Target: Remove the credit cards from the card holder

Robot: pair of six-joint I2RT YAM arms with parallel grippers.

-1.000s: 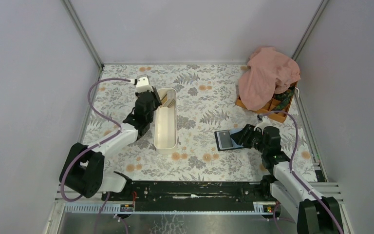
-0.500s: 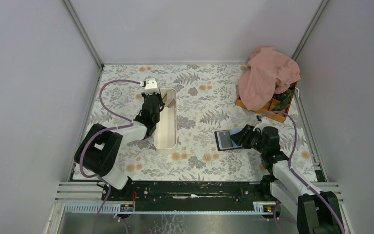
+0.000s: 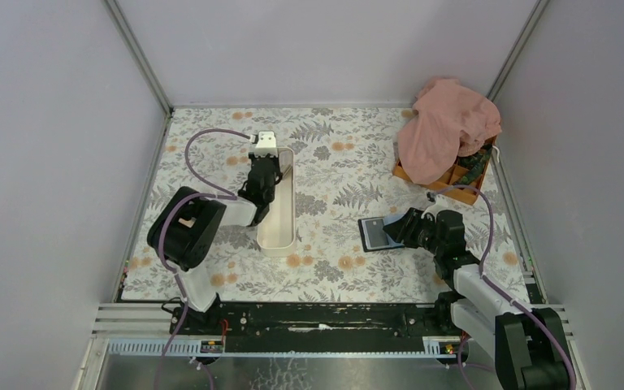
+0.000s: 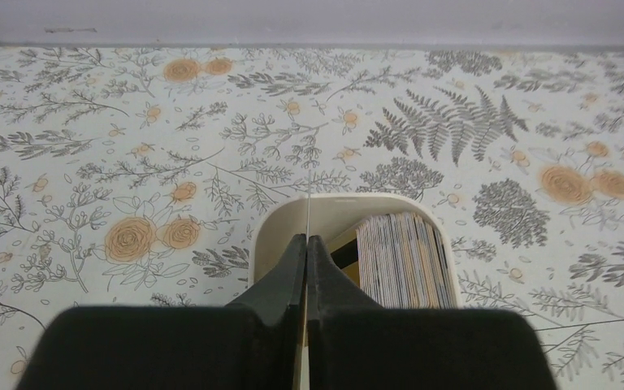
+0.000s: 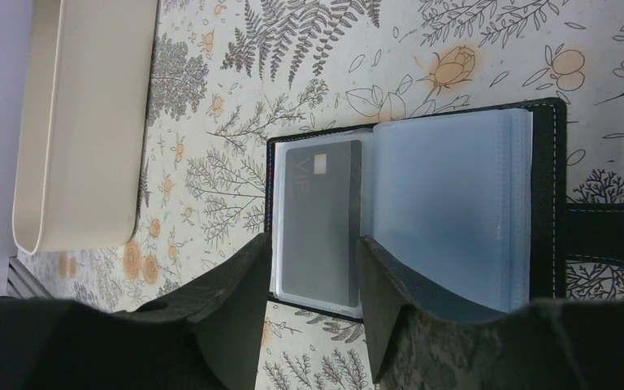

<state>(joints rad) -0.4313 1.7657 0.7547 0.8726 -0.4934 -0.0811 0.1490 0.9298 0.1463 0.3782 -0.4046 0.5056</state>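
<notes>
The card holder (image 3: 374,234) is lying open on the flowered counter (image 3: 333,171), right of centre in the overhead frame and just left of my right arm's wrist. In the right wrist view it is spreading left to right across the frame, black border around it and a strap running off at right. A grey card (image 5: 321,223) is sitting in the left-hand pocket, and a stack of clear sleeves (image 5: 447,211) is folding over the right half. The grey card's long axis is running top to bottom of that frame, in line with the reach of my right gripper (image 5: 312,241). Its jaws are standing apart, straddling the card's near end; I cannot tell whether they are touching it. This arm is by far the nearer one.

My left gripper (image 4: 307,244) is working well apart at upper left, pressed together on what looks like a thin card (image 4: 309,195) seen edge-on. It is hovering over the end of the white tray (image 4: 264,236), where a stack of cards (image 4: 406,256) is standing.
</notes>
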